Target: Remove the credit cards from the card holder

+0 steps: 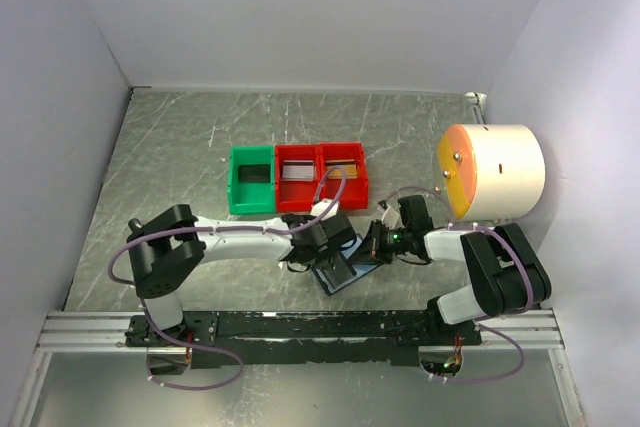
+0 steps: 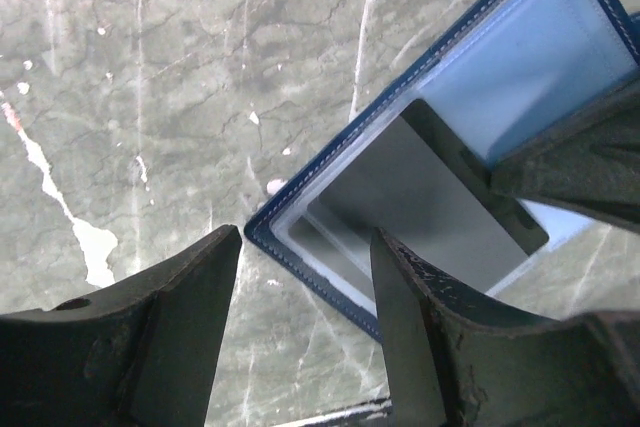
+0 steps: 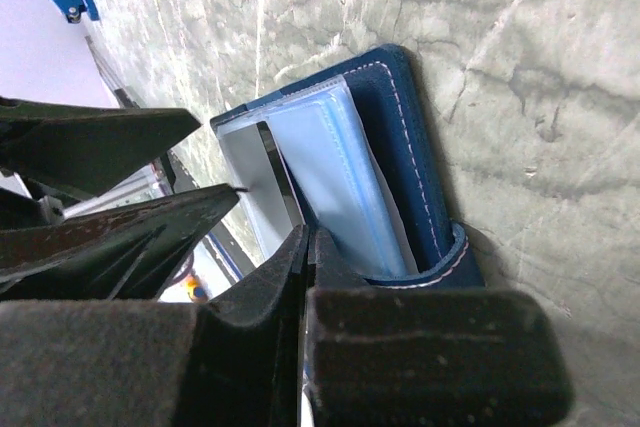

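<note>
Only the top view shows bins [image 1: 297, 205] beyond the card holder [image 1: 340, 273]

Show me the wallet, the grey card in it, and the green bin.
wallet [image 2: 530, 57]: left wrist view, on its light blue inner pocket.
grey card [image 2: 420, 207]: left wrist view, on its flat face.
green bin [image 1: 250, 207]: top view, on its near wall.

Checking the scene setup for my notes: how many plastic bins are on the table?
3, side by side in a row: the green bin at left, the middle red bin, and the right red bin. None appears hidden.
</note>
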